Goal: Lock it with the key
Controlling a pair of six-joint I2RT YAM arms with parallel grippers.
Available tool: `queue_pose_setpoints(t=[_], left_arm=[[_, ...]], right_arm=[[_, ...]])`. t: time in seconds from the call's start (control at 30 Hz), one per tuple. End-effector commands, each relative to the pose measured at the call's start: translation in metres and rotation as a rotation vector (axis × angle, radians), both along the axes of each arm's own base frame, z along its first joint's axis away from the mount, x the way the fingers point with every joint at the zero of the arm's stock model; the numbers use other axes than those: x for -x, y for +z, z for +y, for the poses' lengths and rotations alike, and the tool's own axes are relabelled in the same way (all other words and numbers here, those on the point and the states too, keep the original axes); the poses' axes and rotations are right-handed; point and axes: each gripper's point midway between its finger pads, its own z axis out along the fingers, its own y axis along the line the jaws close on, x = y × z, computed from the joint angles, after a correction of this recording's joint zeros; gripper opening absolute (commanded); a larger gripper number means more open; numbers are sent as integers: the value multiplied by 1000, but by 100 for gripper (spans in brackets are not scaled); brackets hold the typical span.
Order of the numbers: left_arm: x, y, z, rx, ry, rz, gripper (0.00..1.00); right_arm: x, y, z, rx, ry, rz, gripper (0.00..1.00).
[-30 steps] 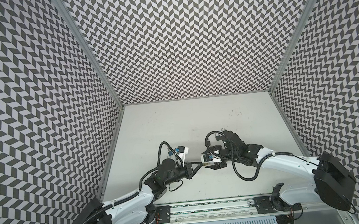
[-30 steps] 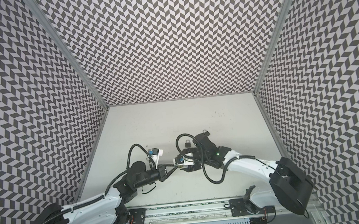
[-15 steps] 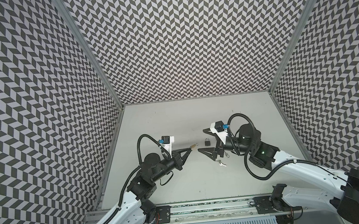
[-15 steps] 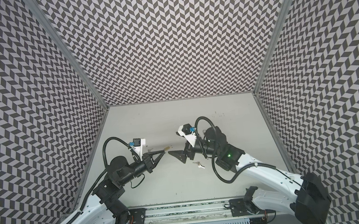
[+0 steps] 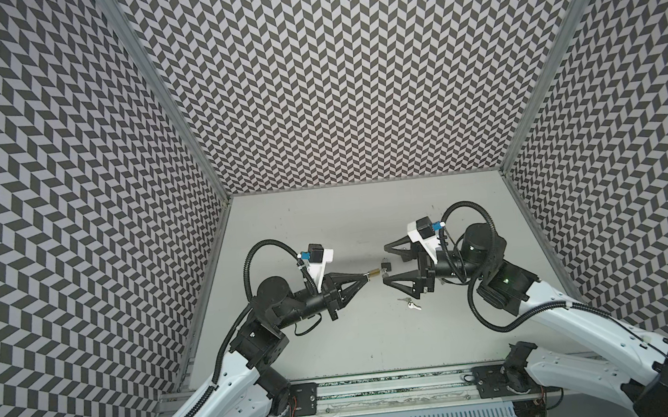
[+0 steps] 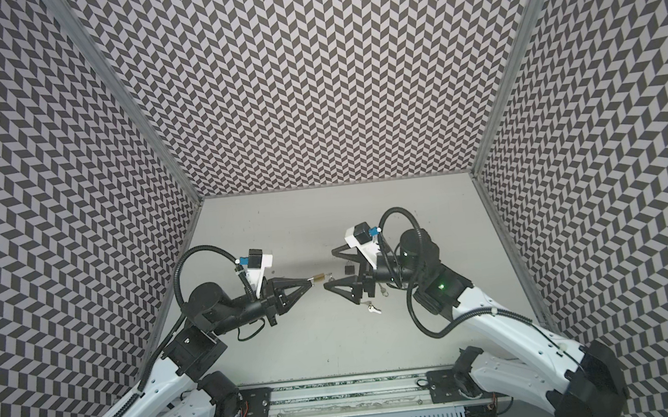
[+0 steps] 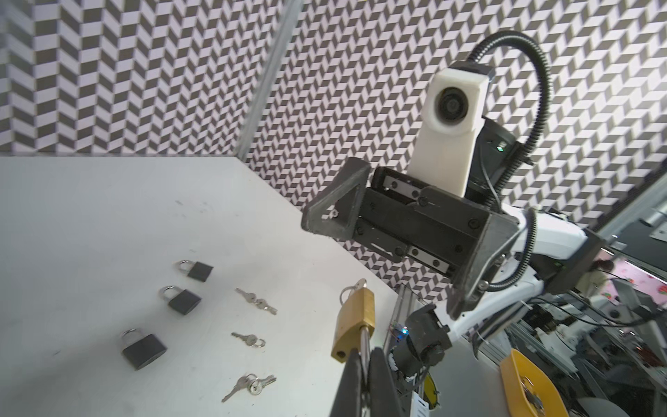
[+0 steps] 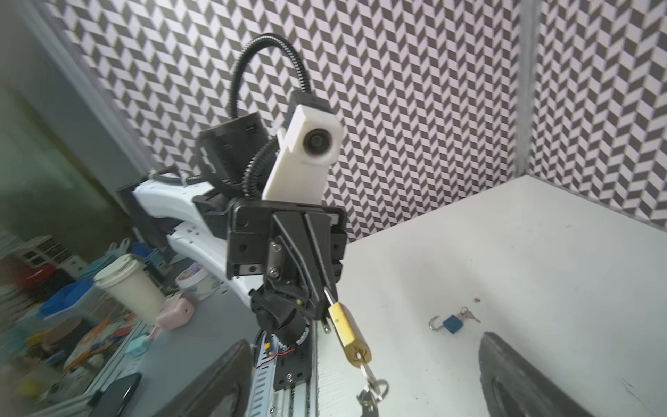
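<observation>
Both arms are reached in from the near rail over the table (image 5: 325, 218) and are bent at the elbow. The forearms are held roughly level above the surface and are pointed at each other near the middle.

The left gripper (image 5: 366, 276) is turned toward the right side, with its wrist camera uppermost. Its fingers are pressed together on the shackle of a brass padlock (image 5: 374, 273), which is carried in the air clear of the table. The body is stuck out beyond the fingertips toward the other arm. In the right wrist view the padlock (image 8: 348, 334) is seen tilted, and the free end of the shackle is seen outside the body. A key (image 8: 362, 364) is seated in the far end of the body, and a ring with a second key is hung from it.

The right gripper (image 5: 384, 268) is faced toward the padlock with its jaws spread wide, one finger toward the back wall and one toward the rail. Nothing is held in it. In both top views the key end of the padlock (image 6: 319, 278) is placed about level with the fingertips and between them; no contact can be made out.

More keys (image 5: 409, 303) are left on the table below the right gripper, and three black padlocks (image 7: 182, 300) are seen lying nearby.
</observation>
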Motion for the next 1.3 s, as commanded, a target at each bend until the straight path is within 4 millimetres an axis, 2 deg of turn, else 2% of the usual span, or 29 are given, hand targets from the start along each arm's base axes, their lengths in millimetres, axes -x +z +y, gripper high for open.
queue_pose_setpoints(t=[0.0, 0.17, 0.37, 0.57, 0.8, 1.23, 1.27], left_arm=[[30, 48, -2, 105, -142, -145, 0], [36, 59, -5, 123, -176, -165, 0], [40, 64, -8, 138, -189, -174, 0], [41, 63, -9, 138, -194, -172, 0], [40, 63, -9, 143, -191, -169, 0], [37, 67, -7, 140, -162, -182, 0], [37, 67, -7, 133, -158, -184, 0]], right_arm=[[30, 37, -5, -75, 125, -156, 94], [36, 45, -8, -92, 131, -237, 86], [38, 46, -3, -98, 156, -242, 61], [46, 45, 0, -102, 215, -241, 56], [52, 44, 5, -94, 258, -229, 32], [52, 48, 5, -95, 249, -176, 0], [53, 49, 5, -97, 259, -156, 0]])
